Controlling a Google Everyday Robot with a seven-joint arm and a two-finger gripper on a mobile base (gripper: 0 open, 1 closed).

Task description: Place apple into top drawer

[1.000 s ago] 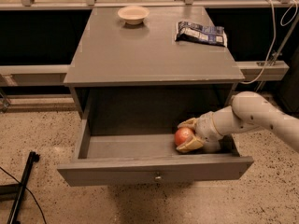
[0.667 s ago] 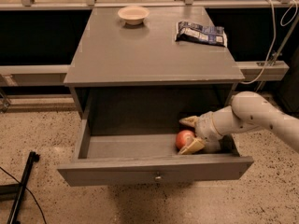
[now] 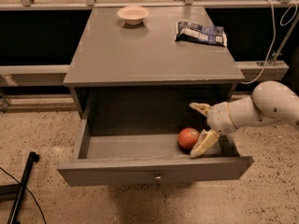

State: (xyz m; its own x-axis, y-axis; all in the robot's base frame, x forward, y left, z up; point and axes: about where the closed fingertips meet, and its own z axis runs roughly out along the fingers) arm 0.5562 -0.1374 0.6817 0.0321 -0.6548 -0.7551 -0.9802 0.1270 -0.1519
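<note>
The red-orange apple (image 3: pixel 188 137) lies on the floor of the open top drawer (image 3: pixel 126 146), at its right end near the front panel. The drawer is pulled out, and its grey front shows a small metal knob (image 3: pixel 158 177). My gripper (image 3: pixel 201 129) is just right of the apple, inside the drawer's right end. Its two cream fingers (image 3: pixel 204 143) are spread apart, one above and one beside the apple. The apple is free of them. My white arm (image 3: pixel 261 108) comes in from the right.
A cream shallow bowl (image 3: pixel 133 14) and a dark snack bag (image 3: pixel 201 32) lie on the grey cabinet top (image 3: pixel 140 55). A black stand (image 3: pixel 18 190) rests on the speckled floor at the lower left. A cable (image 3: pixel 271 36) hangs at the right.
My gripper opened and let go of the apple, then rose. The apple now rests on the drawer floor.
</note>
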